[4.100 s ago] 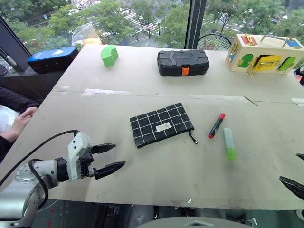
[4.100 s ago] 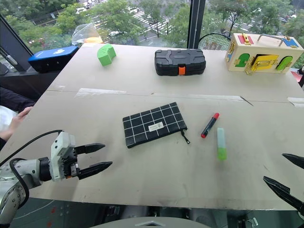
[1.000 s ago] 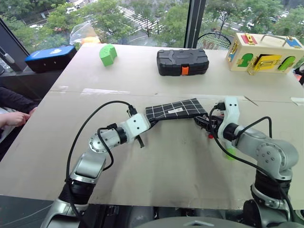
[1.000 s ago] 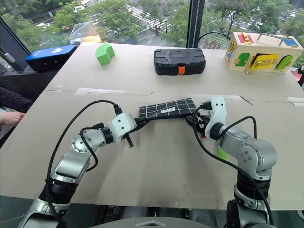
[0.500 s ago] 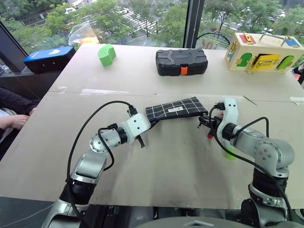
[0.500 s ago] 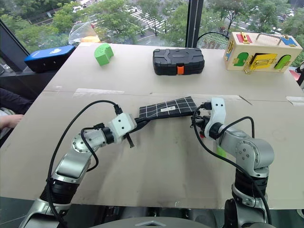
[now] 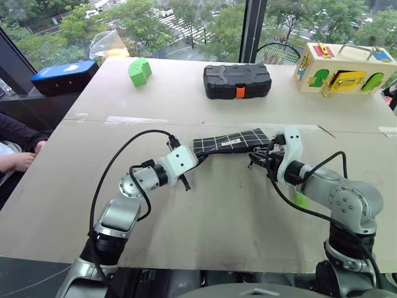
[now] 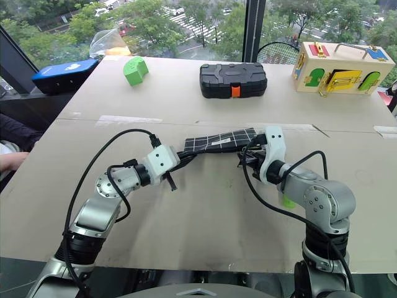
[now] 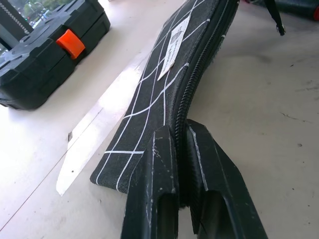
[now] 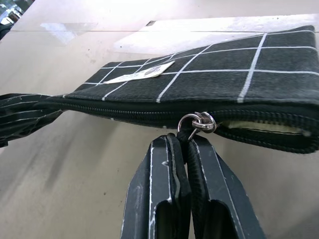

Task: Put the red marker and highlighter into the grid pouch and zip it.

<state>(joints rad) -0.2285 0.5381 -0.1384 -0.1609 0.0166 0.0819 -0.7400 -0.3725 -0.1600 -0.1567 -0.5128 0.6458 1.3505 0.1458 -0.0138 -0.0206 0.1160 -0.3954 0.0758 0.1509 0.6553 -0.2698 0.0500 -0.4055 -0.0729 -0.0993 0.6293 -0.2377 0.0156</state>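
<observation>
The grid pouch (image 7: 232, 139) is held off the table between my two grippers, sagging a little in the middle. My left gripper (image 9: 179, 132) is shut on the pouch's left end, at the zipper seam. My right gripper (image 10: 183, 139) is shut on the zipper pull (image 10: 198, 121), just below the pouch's zipper edge. Beyond the pull the zipper gapes, showing pale lining (image 10: 259, 127). The highlighter (image 7: 301, 198) lies on the table, partly behind my right forearm. The red marker is hidden behind my right arm.
At the back of the table stand a black hard case (image 7: 237, 81) with an orange latch, a green block (image 7: 141, 71), a blue box (image 7: 68, 76) and a wooden latch box (image 7: 344, 68). A person's hand (image 7: 22, 161) rests at the left edge.
My right gripper has shut on the zipper pull and slid left along the pouch, opening the zipper's right end. The left gripper has kept its hold in place.
</observation>
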